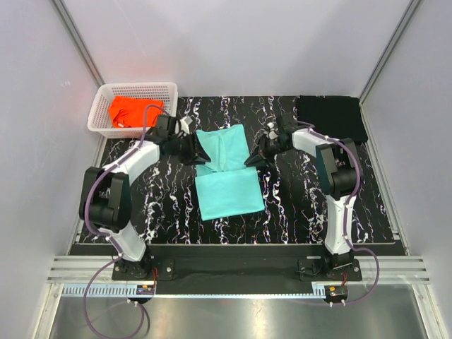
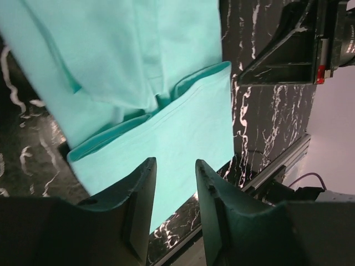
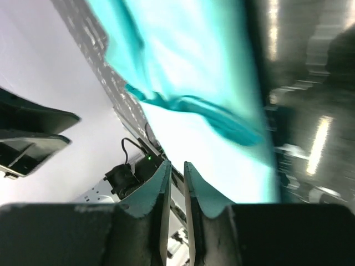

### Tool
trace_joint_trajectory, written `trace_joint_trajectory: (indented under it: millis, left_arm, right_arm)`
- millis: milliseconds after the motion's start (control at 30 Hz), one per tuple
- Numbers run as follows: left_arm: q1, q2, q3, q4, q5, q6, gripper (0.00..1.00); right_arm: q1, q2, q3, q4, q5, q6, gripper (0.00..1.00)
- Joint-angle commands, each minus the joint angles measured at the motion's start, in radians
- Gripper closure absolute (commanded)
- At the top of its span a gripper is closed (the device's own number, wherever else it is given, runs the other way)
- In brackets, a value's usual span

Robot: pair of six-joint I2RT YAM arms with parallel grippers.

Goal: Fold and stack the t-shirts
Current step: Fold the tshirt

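Mint-teal shirt (image 1: 229,187) sits mid-table on the black veined tabletop (image 1: 296,205), partly folded. Its long axis runs from the far side toward the arm bases, leaning slightly. The near half is a tidy wide rectangle; the far half is narrower and rumpled, with a ridge of cloth bunched where the two meet.

Both arms are on that far half. The left gripper (image 1: 200,151) is at the shirt's left edge and the right gripper (image 1: 251,159) at its right edge, facing each other across the cloth. Neither looks closer than the other; both sit right at the fabric's border, with the shirt between them and spreading toward the bases.

The left jaws stand partly apart with a clear gap and nothing in them. The shirt lies beyond the fingertips. The right jaws are pinched to a sliver, and no cloth shows in that slit, though the wrist view is smeared.

My guess is the next fold depends on each side catching its own edge of that far half.

The orange shirt (image 1: 133,110) waits crumpled in the white basket (image 1: 138,85) at far left, and a black mat (image 1: 330,116) lies flat at far right.
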Motion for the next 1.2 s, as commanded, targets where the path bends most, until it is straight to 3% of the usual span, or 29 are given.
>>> trace_joint_trajectory:
  millis: [0, 200, 433, 600, 700, 833, 933, 1167]
  left_arm:
    - [-0.043, 0.054, -0.013, 0.078, 0.074, -0.069, 0.62]
    - [-0.079, 0.209, -0.014, 0.224, 0.084, -0.115, 0.64]
    - [-0.076, 0.356, 0.111, 0.094, 0.024, 0.001, 0.63]
    - [-0.076, 0.244, 0.156, -0.008, -0.045, 0.061, 0.57]
    - [-0.079, 0.147, 0.145, -0.060, -0.074, 0.086, 0.54]
    - [-0.083, -0.078, 0.026, -0.094, -0.119, 0.087, 0.51]
    - [-0.082, -0.165, -0.075, -0.088, -0.166, 0.095, 0.50]
    - [-0.037, -0.079, -0.036, -0.020, -0.153, 0.101, 0.64]
  right_arm:
    - [0.053, 0.009, 0.065, 0.016, -0.001, 0.047, 0.78]
    - [0.035, 0.067, 0.074, 0.039, 0.006, 0.052, 0.78]
    - [-0.028, 0.112, 0.004, 0.034, 0.022, 0.008, 0.77]
    - [-0.071, 0.043, -0.030, 0.016, 0.060, -0.023, 0.75]
    - [-0.080, -0.046, -0.039, -0.050, 0.115, -0.080, 0.68]
    - [-0.080, -0.175, -0.099, -0.141, 0.180, -0.173, 0.62]
    - [-0.077, -0.220, -0.146, -0.148, 0.221, -0.195, 0.61]
    - [-0.031, -0.146, -0.026, -0.153, 0.214, -0.146, 0.70]
